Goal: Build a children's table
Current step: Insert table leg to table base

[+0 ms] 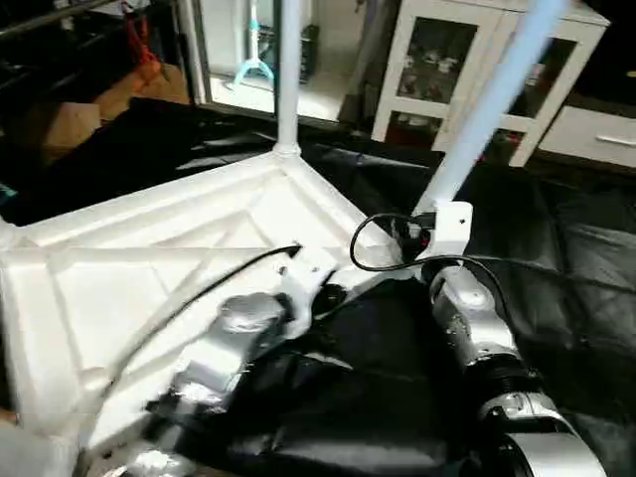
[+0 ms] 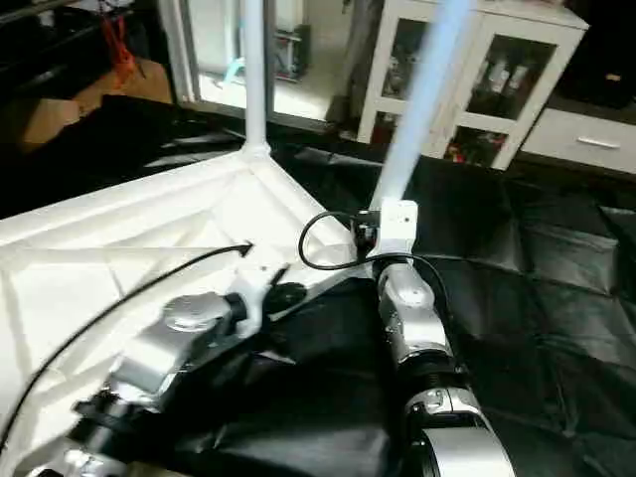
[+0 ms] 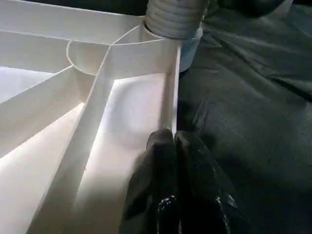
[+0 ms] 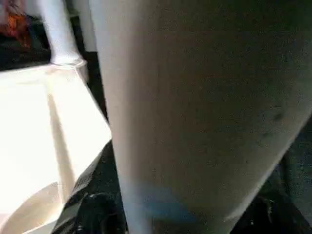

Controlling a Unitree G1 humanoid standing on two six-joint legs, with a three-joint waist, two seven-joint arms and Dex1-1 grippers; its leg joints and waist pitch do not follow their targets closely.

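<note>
The children's table lies upside down on black cloth, its white ribbed tabletop (image 1: 149,268) facing up. One white leg (image 1: 288,79) stands upright in the far corner socket. A second leg (image 1: 487,109) leans over the nearer right corner, and its ribbed end (image 3: 173,17) sits at that round socket. My right gripper (image 4: 180,214) is shut on this leg, with a black finger (image 4: 90,212) on each side of it. My left gripper (image 3: 174,139) is shut on the tabletop's thin rim wall, a short way from that socket.
A white cabinet with glass doors (image 1: 477,70) stands behind the work, and a white drawer unit (image 1: 596,134) is at the right. A cardboard box (image 1: 60,124) lies at the back left. Black cloth (image 1: 566,248) covers the floor around the tabletop. Cables run along both forearms.
</note>
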